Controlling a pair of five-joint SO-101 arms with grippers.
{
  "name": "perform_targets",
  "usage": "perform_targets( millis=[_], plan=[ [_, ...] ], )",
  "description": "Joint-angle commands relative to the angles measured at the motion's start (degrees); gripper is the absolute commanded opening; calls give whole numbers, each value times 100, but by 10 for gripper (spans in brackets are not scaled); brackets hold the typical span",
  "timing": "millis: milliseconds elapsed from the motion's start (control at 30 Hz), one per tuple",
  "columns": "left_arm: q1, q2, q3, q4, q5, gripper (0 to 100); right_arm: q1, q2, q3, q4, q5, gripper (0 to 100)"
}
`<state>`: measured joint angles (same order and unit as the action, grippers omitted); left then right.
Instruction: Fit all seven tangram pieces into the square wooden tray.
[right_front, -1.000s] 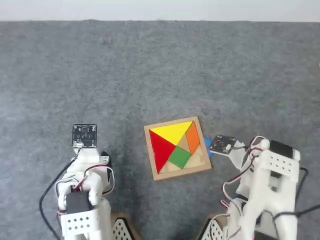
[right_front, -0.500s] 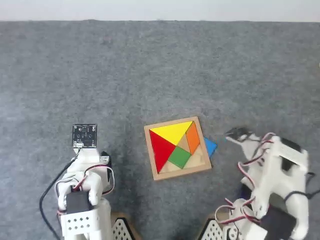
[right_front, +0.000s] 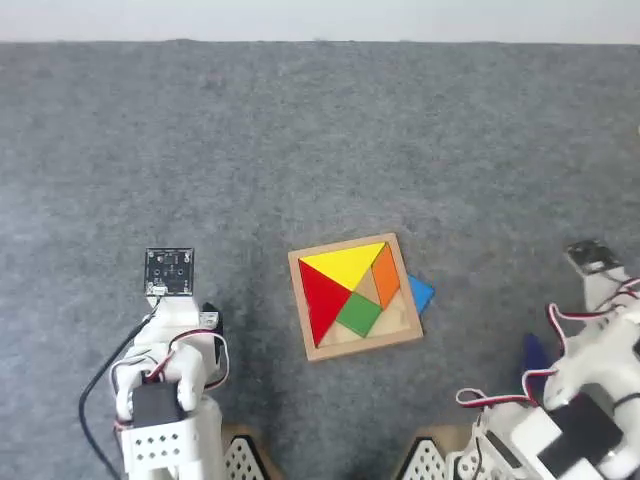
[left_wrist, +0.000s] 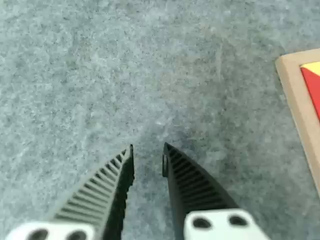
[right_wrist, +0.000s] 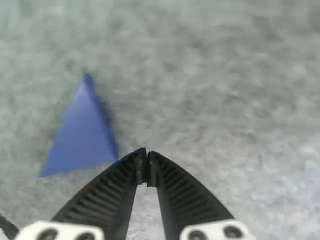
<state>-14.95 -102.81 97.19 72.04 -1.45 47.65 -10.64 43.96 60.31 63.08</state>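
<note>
Square wooden tray (right_front: 365, 351): one.

Tangram pieces counted: six.
- In the tray, four: one yellow triangle (right_front: 345, 265), one red triangle (right_front: 322, 295), one orange piece (right_front: 385, 276), one green square (right_front: 357, 315).
- Outside the tray, two: one light blue piece (right_front: 421, 294), partly hidden so its shape cannot be confirmed, and one dark blue triangle (right_wrist: 80, 132).

Triangles confirmed: three. Squares confirmed: one.

Arms: two, a left arm (right_front: 165, 400) and a right arm (right_front: 590, 400).

End effectors: two, a left end effector (left_wrist: 148, 147) and a right end effector (right_wrist: 146, 151), each with two fingers.

Desk (right_front: 300, 140): one.
</note>
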Motion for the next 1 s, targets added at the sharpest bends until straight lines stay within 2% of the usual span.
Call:
perform_targets(
  millis=[0, 167, 333, 467, 567, 700, 833, 967],
  plan=[
    [-35, -114, -75, 18, -9, 93, -136, -259, -378, 532, -607, 9],
    [-35, -114, -75, 18, -9, 93, -479, -963, -105, 1015, -853, 9],
    [-35, -114, -75, 18, -9, 93, -857, -1859, 809, 971, -1125, 9],
    [-35, -114, -75, 18, -9, 93, -945, -2343, 1319, 840, -1679, 15],
    [-35, -114, -75, 18, -9, 93, -963, -2360, 1459, 831, -2215, 102],
    [-35, -114, -75, 18, -9, 93, -1007, -2396, 1618, 611, -2576, 235],
    [-35, -114, -75, 18, -9, 93, -1095, -2404, 1969, -13, -3323, 240],
    [-35, -114, -75, 18, -9, 93, -1402, -2343, 2330, -479, -3640, 231]
  ],
)
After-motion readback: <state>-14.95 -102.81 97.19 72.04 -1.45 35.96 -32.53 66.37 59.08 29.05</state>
